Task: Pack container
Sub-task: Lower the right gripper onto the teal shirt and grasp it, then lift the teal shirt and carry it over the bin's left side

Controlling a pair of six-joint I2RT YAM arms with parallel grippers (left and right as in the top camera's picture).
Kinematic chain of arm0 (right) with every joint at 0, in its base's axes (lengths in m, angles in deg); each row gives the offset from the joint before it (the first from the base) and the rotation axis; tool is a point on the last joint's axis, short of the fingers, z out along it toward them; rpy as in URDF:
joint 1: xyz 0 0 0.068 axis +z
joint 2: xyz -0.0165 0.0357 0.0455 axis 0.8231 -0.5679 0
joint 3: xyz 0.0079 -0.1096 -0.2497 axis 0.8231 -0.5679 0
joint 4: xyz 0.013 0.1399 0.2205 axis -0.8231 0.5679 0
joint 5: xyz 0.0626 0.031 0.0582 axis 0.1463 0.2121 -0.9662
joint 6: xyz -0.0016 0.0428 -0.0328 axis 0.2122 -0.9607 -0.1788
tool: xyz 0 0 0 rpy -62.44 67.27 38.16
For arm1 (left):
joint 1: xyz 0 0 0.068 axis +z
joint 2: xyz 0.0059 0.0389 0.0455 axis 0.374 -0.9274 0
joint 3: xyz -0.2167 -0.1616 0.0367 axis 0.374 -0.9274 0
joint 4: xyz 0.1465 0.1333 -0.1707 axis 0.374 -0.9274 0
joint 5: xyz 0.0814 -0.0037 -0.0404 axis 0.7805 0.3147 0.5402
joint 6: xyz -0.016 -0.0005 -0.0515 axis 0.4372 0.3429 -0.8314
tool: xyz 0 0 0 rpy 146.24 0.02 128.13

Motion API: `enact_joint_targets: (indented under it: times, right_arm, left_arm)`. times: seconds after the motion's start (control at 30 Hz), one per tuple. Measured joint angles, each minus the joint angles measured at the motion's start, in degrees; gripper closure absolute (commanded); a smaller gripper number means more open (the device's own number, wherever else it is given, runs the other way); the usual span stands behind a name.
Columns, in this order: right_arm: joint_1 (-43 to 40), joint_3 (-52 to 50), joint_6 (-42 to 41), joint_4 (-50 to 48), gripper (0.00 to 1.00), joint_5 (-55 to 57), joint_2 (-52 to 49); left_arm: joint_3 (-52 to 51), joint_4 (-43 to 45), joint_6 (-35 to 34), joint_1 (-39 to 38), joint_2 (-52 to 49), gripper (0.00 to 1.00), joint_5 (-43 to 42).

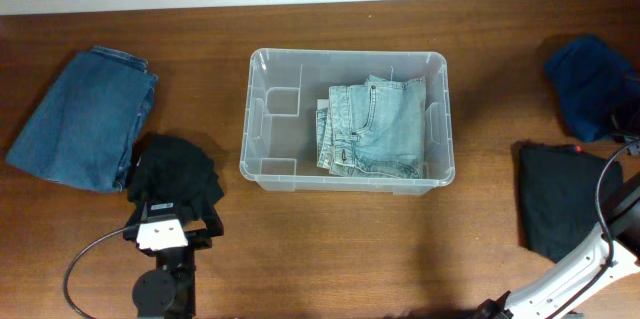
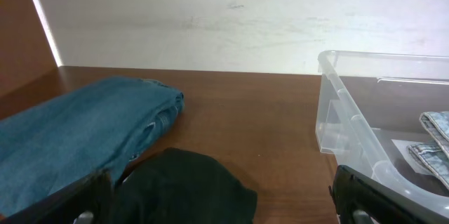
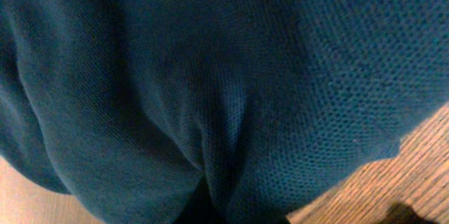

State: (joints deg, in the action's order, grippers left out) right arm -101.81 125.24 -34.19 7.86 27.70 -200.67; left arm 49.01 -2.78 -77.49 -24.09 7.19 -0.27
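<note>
At the far right edge of the worktop (image 1: 400,249), the right end effector (image 1: 624,111) is sitting closed, pinching the dark blue garment (image 1: 585,79). Its wrist camera is showing mostly knit blue cloth (image 3: 224,76) gathering into a crease at the bottom centre, the fingers themselves hidden. Just beside that garment, nearer the arm's base, a folded black garment (image 1: 560,204) is lying flat.

On the left, the left end effector (image 2: 221,199) is standing fully spread and holding nothing, hovering over a crumpled black cloth (image 1: 175,174). A folded pair of darker jeans (image 1: 85,119) is lying next to that cloth, touching it.

Between the two arms, the container (image 1: 258,119) is resting on the worktop, with light blue jeans (image 1: 375,129) lying folded in its right half. Nothing is blocking its open top.

The left wrist view is showing the pale wall (image 2: 210,13) behind the worktop and the container's near corner from the side. A white label (image 2: 405,148) is showing on the base, its writing too small to read.
</note>
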Motion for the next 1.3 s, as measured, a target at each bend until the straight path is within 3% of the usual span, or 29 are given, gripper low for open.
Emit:
enact_joint_targets:
  times: [0.4, 0.67, 1.0, 1.3]
  right_arm:
    - [0.0, 0.0, 0.2, 1.0, 0.96, -3.8, 0.0]
    - [1.0, 0.5, 4.4, 1.3, 0.96, -5.4, 3.7]
    - [10.2, 2.4, 13.7, -3.4, 0.96, -15.6, 13.4]
    - [17.3, 2.4, 20.4, -3.0, 0.96, -17.5, 18.4]
  left_arm:
    - [0.0, 0.0, 0.0, 0.0, 0.0, 0.01, 0.0]
    - [0.0, 0.0, 0.0, 0.0, 0.0, 0.00, 0.0]
    - [0.0, 0.0, 0.0, 0.0, 0.0, 0.01, 0.0]
    - [0.0, 0.0, 0.0, 0.0, 0.0, 0.01, 0.0]
